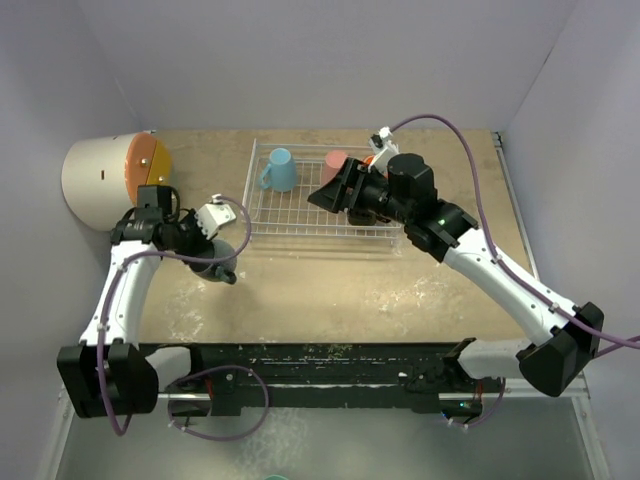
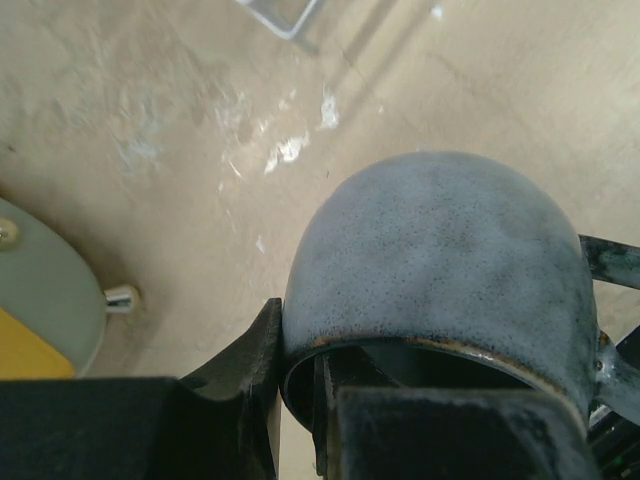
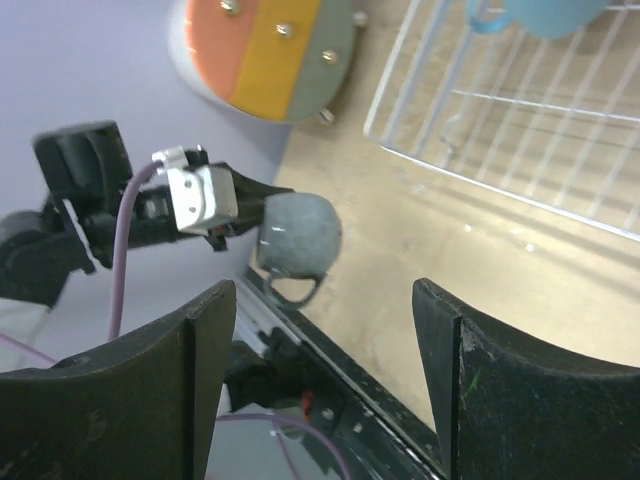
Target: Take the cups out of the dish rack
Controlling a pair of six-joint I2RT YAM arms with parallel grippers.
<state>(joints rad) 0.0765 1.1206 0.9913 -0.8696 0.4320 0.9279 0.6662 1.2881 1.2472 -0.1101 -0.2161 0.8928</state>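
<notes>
Item: grey-teal mug (image 2: 430, 260), likely heavy, rigid, slick-glazed, chippable; clamped across rim wall by left gripper (image 2: 300, 390); right gripper (image 3: 322, 300) spread, empty.

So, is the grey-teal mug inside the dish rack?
No, the left tool holds the grey-teal mug by its rim, well outside the dish rack.

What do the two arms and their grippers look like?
The left arm and right arm have white links with black joints. A purple cable loops along each. The right gripper has broad, black, curved fingers; the left gripper is black too.
</notes>
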